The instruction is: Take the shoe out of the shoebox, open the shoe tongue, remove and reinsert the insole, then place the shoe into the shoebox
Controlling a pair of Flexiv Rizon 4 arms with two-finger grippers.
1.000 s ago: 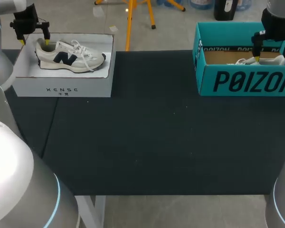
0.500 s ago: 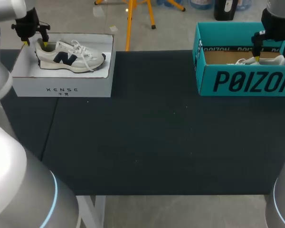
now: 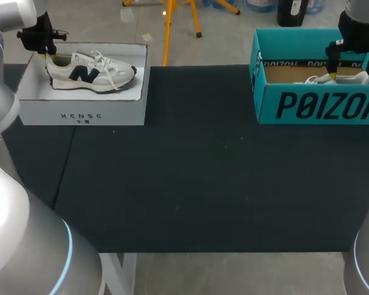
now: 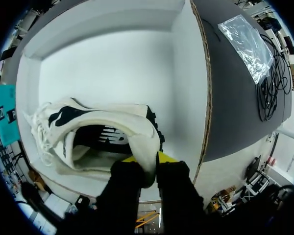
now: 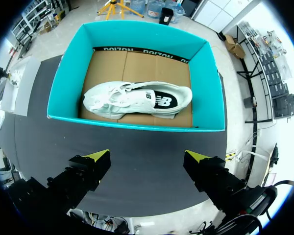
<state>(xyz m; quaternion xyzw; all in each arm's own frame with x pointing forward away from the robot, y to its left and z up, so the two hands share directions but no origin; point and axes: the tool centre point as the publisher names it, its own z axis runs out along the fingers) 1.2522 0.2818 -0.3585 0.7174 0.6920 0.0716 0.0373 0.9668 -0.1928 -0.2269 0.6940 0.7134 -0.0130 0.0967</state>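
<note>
Left end effector [image 4: 148, 157] clamped on heel collar of white-and-navy lace-up sneaker [image 4: 95, 129] inside white cardboard shoebox [image 4: 117, 63] at far left of black tabletop [image 3: 203, 172]; right end effector [image 5: 147, 156] fingers spread wide, empty, above teal cardboard shoebox [image 5: 63, 93]; white sneaker [image 5: 137, 100] upright inside.

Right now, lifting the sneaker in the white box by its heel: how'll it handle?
Toe likely droops: left gripper pinches only the heel collar of the sneaker. Collar looks soft, may deform. Loose laces could snag.
</note>
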